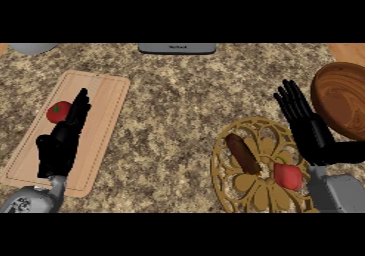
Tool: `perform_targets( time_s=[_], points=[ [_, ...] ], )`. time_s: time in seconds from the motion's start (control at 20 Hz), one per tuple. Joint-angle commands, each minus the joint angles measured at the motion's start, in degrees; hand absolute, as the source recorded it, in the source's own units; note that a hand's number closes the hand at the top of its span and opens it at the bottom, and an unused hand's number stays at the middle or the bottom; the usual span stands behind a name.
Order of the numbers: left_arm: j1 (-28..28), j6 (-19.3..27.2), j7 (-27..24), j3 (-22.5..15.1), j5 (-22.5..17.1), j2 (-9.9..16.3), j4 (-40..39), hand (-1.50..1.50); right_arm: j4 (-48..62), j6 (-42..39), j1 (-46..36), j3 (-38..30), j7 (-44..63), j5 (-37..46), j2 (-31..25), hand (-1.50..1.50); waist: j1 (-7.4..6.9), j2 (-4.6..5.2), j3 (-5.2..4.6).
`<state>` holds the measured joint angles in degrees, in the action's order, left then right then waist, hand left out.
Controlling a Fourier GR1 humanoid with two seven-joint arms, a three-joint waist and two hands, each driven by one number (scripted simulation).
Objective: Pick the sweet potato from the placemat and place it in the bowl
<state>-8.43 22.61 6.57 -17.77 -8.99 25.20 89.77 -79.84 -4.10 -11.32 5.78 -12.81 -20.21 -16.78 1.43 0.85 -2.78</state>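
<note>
A long brown sweet potato [242, 153] lies on the round, gold, cut-out placemat [251, 127] at the lower right. A red fruit [287, 176] sits on the same mat, near my right wrist. The brown wooden bowl [346, 100] stands at the right edge, just beyond the mat. My right hand [307, 127] is open, fingers straight and pointing away, between the mat and the bowl, to the right of the sweet potato and apart from it. My left hand [63, 137] is open over the cutting board at the left.
A light wooden cutting board [104, 107] lies at the left with a red tomato [57, 112] on it, beside my left hand's fingers. A grey appliance [177, 48] sits at the far edge, and a grey object [31, 48] at the far left corner.
</note>
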Motion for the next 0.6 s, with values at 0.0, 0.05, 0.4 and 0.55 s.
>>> perform_targets(
  time_s=[0.0, 0.05, 0.4, 0.55],
  points=[
    [2.1, -0.3, -2.7, 0.6, -0.8, -1.3, -0.2, 0.00, -6.0, 0.0, -1.3, 2.8, 2.1, 5.3, -4.1, 1.50, -1.19, -1.17, 2.60],
    [0.0, 0.5, -2.2, 1.8, -0.1, -0.5, -1.3, 0.00, -7.3, -0.3, -4.8, 6.4, 0.1, 10.5, -5.0, 1.50, -1.65, -1.16, 2.53],
    [0.9, 0.0, -0.4, 5.7, -1.6, 3.2, -1.8, 0.00, -10.4, 1.9, -11.0, 9.2, 8.5, 40.2, -29.7, -1.50, 1.62, -3.43, 1.53],
    [3.4, -0.5, -1.6, 8.7, -3.9, 3.7, -1.7, 0.00, -22.0, 9.0, -4.9, 11.7, 12.0, 46.4, -27.4, -1.50, 2.34, -2.82, 2.44]
  ],
)
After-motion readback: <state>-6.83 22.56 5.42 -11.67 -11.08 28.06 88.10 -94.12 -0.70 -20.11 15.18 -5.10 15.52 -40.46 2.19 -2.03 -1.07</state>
